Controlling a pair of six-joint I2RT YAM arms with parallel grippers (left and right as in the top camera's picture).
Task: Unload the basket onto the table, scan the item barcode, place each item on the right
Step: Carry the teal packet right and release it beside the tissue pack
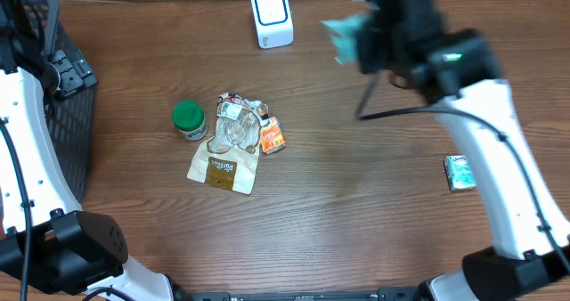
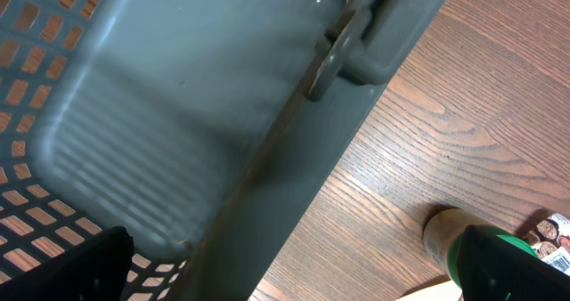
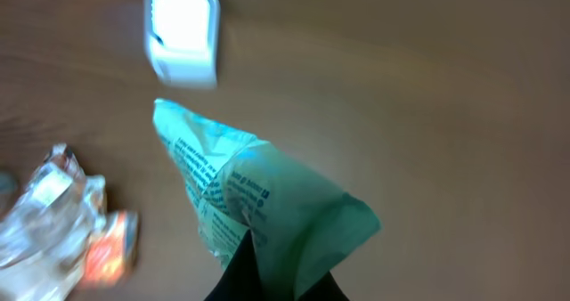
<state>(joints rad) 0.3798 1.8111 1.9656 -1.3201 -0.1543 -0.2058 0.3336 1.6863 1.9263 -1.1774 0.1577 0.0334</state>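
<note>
Brown wood-grain tabletop [image 1: 356, 212] fills the overhead view, with a dark mesh basket [image 1: 62, 114] at its left edge. Near the middle lie a green-lidded jar [image 1: 188, 118], a crumpled clear wrapper [image 1: 236, 127], a brown paper pouch [image 1: 223, 169] and an orange sachet [image 1: 272, 137], all clustered together. A small green box [image 1: 460, 172] sits alone at the right. A white scanner [image 1: 272, 16] stands at the top centre. The right tool [image 3: 267, 279], in the upper right of the overhead frame, is clamped on a teal packet [image 3: 258, 203]. The packet is blurred there, to the right of the scanner and apart from it. In the right wrist view it reaches up from the tool at the bottom centre toward the scanner in the upper left. The left tool [image 2: 294, 279] has its jaws spread wide apart over the basket's rim.
</note>
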